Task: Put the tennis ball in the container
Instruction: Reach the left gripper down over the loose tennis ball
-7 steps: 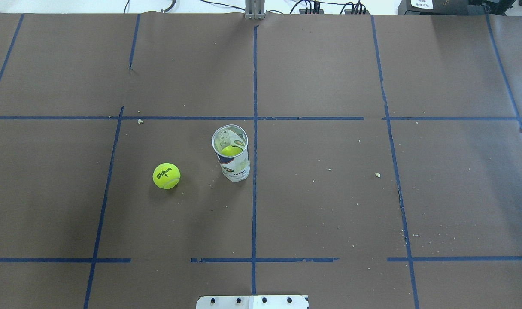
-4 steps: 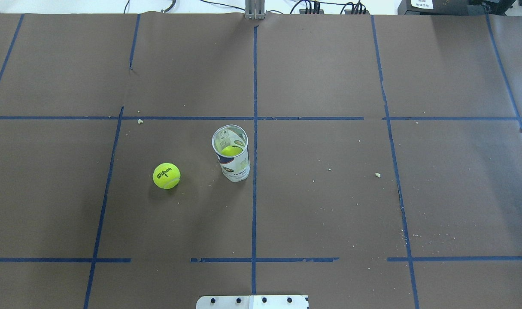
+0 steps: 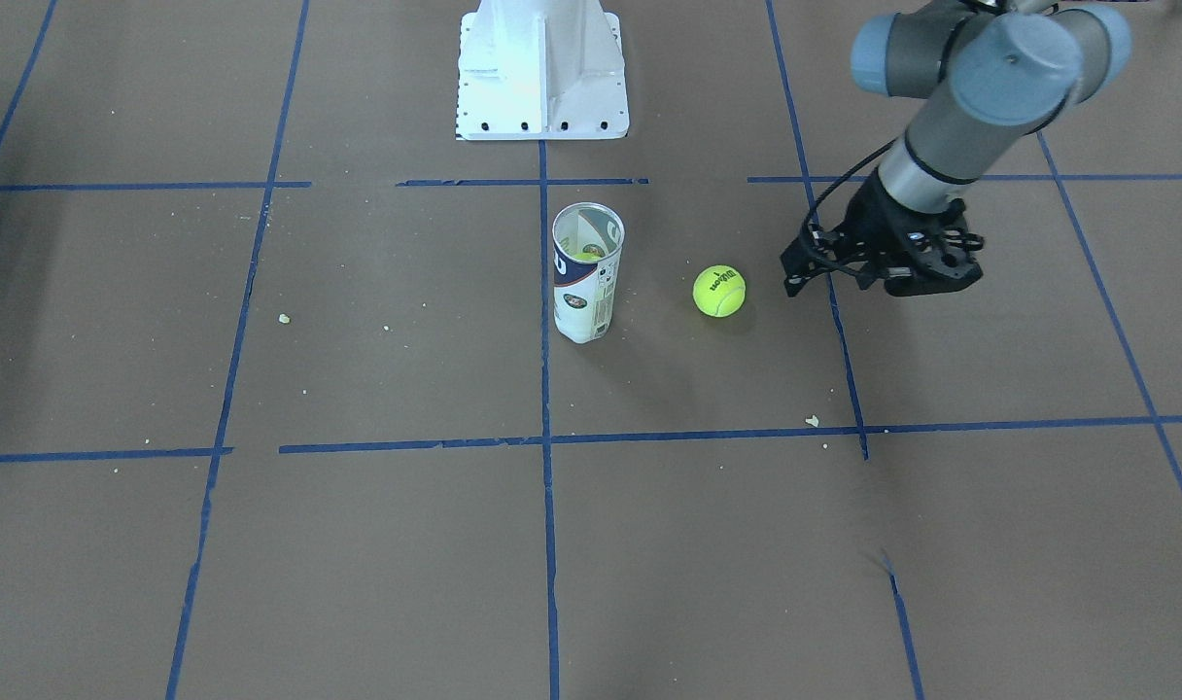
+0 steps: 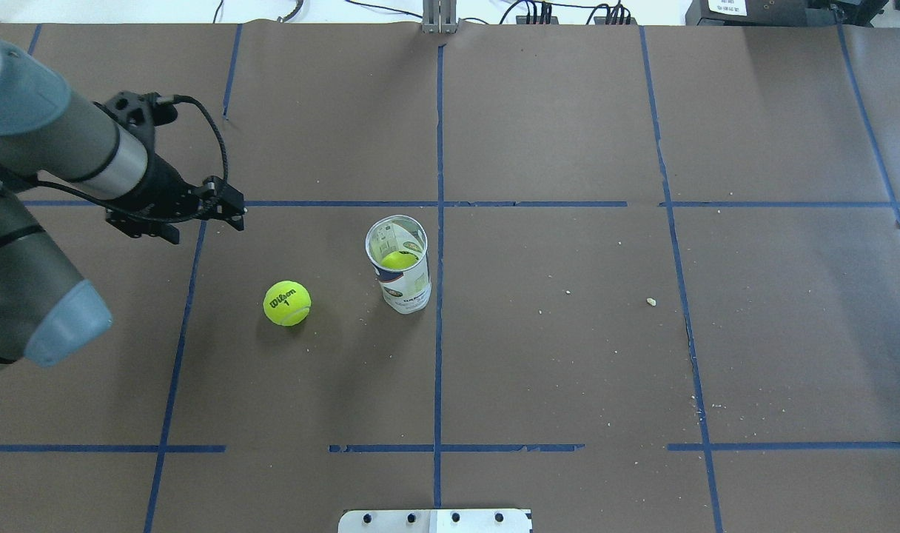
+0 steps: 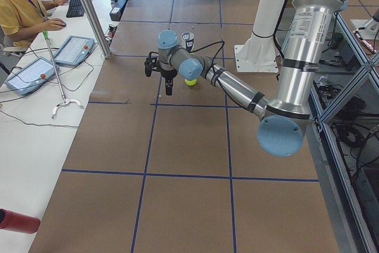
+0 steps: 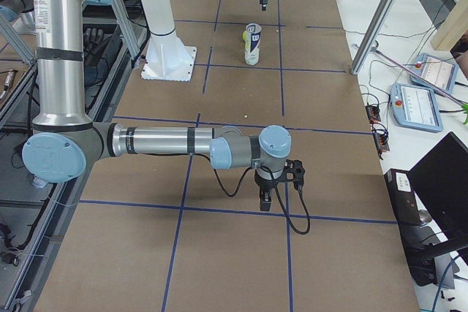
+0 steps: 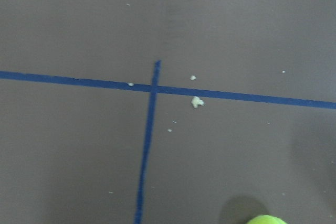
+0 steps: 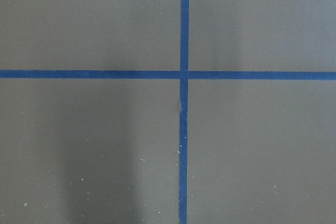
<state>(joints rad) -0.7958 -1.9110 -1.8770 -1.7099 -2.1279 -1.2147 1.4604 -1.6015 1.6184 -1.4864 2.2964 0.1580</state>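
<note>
A yellow-green tennis ball [image 4: 287,303] [image 3: 719,291] lies on the brown table, a little to the left of the container in the overhead view. The clear can [image 4: 398,265] [image 3: 586,272] stands upright and open-topped, with a second ball [image 4: 399,260] inside it. My left gripper [image 4: 237,211] [image 3: 790,282] hangs above the table, farther back and left of the loose ball, apart from it; its fingers are open and empty. The left wrist view catches only the ball's top [image 7: 266,220] at its bottom edge. My right gripper [image 6: 265,206] hovers far off over a tape crossing; it is empty, but I cannot tell whether it is open.
The white metal pedestal [image 3: 542,68] stands at the robot's side of the table, behind the can. Blue tape lines [image 4: 440,296] grid the brown paper, and crumbs [image 4: 650,301] are scattered on it. An operator [image 5: 18,4] sits beside the table's far side.
My left arm has swung into the overhead view from the left, where no arm showed before. The ball and the can have stayed put.
</note>
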